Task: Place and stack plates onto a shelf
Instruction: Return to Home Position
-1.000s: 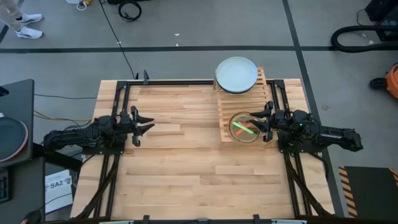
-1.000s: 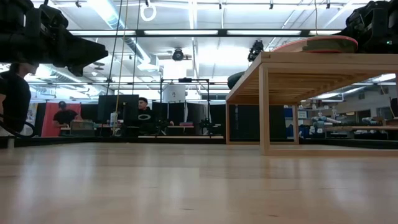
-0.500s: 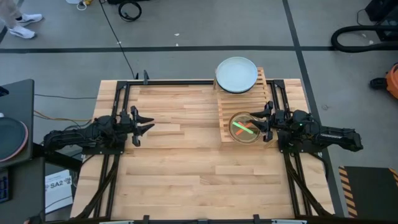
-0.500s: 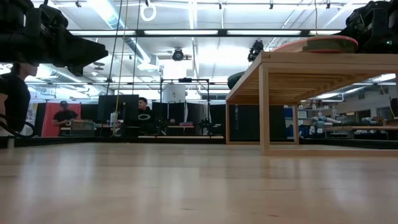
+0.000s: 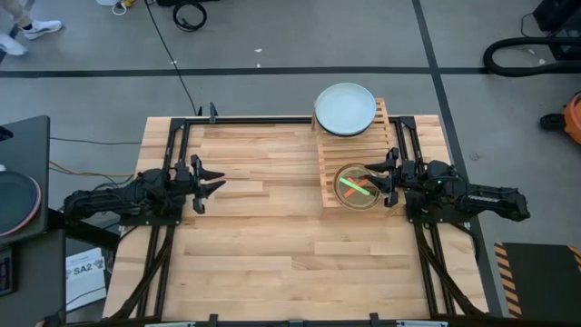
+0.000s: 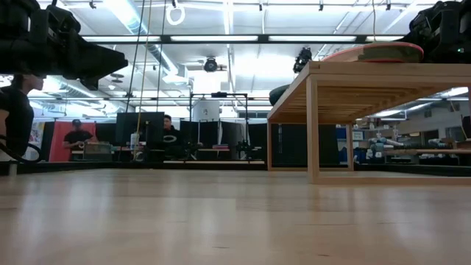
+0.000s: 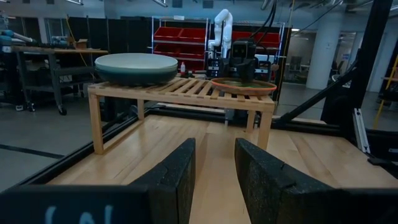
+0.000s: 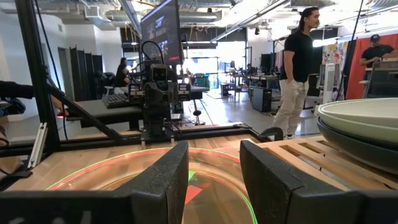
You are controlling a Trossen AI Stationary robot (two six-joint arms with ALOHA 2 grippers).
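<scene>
Where the wood-plank tabletop (image 5: 263, 263) nears its right edge, the shelf (image 5: 349, 150), a low rack of pale wooden slats on legs, lies with its long axis running from the table's far edge toward the middle, its slats laid crosswise. On its far end sits a stack of large opaque plates (image 5: 345, 109), pale mint-grey on top with dark teal beneath, the rim reaching past the shelf's far end. On its near end, with bare slats between the two stacks, a stack of small translucent plates (image 5: 357, 186) lies flat, green with orange and pink showing through. The right gripper (image 5: 383, 180) hovers level at the right rim of the small stack, pointing left across it, its fingers parted partway and holding nothing. The left gripper (image 5: 218, 180) hangs above the left side of the table, well apart from the shelf and pointing right toward it, its fingers likewise parted and empty. Beyond the table, a person (image 8: 298, 68) in a dark shirt stands in the room.
</scene>
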